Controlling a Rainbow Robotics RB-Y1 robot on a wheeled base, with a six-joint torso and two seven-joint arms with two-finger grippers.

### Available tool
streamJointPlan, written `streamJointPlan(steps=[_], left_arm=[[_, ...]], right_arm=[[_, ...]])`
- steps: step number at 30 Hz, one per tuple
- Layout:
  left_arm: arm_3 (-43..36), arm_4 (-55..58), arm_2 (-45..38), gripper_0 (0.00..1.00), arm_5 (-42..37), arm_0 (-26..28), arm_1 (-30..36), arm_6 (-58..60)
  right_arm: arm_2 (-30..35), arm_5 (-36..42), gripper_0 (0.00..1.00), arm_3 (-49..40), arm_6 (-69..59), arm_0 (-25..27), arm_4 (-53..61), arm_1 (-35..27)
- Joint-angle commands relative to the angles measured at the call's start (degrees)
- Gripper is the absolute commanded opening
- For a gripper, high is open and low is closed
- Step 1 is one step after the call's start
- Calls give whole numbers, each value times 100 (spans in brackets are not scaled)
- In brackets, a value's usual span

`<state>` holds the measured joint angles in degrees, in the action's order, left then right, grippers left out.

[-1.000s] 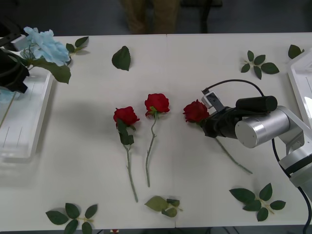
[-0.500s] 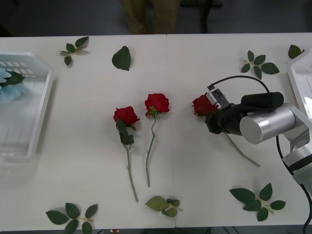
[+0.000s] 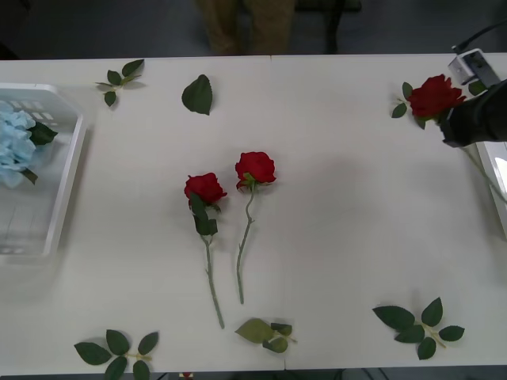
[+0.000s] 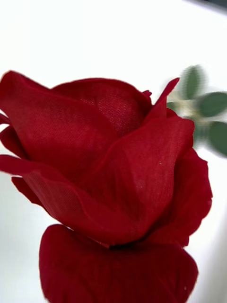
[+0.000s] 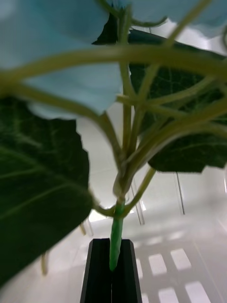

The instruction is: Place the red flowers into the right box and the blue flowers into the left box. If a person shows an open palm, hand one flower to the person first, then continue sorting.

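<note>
Lying between the boxes: 2 red flowers [image 3: 230,180].

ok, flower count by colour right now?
Red: 3, the left rose and the middle rose lying on the table, plus the held rose at the right gripper.
Blue: 1 visible blue cluster over the left box, stem in the left gripper jaws.
Total: 4
</note>
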<state>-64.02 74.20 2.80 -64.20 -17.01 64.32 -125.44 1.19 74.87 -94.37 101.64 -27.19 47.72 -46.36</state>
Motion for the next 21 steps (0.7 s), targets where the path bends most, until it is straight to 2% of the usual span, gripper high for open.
streamJointPlan(steps=[1, 5, 12, 17, 18, 19, 20, 21], left_arm=[[197, 341, 652, 0, 874, 66, 247, 380], [364, 438, 968, 0, 1402, 66, 247, 380], [400, 69, 880, 0, 1771, 75, 247, 292], [391, -177, 775, 2, 1823, 75, 247, 204], [391, -195, 775, 56, 1823, 75, 247, 187], [391, -204, 775, 86, 1823, 66, 247, 178], [400, -212, 766, 100, 1823, 75, 247, 169], [391, -221, 775, 100, 1823, 75, 247, 160]], right_arm=[[198, 1, 0, 305, -294, -243, 404, -1051], [198, -245, 0, 1000, -188, -234, 211, -1534], [74, -904, 0, 2054, -39, -243, -589, -1499], [-365, -2486, 0, 3004, -118, -269, -1090, -1113], [-488, -2969, 0, 3302, -224, -348, -1327, -893], [-523, -3128, 0, 3443, -303, -375, -1441, -796], [-541, -3391, 0, 3689, -435, -454, -1679, -612], [-541, -3523, 0, 3865, -522, -524, -1872, -453]])
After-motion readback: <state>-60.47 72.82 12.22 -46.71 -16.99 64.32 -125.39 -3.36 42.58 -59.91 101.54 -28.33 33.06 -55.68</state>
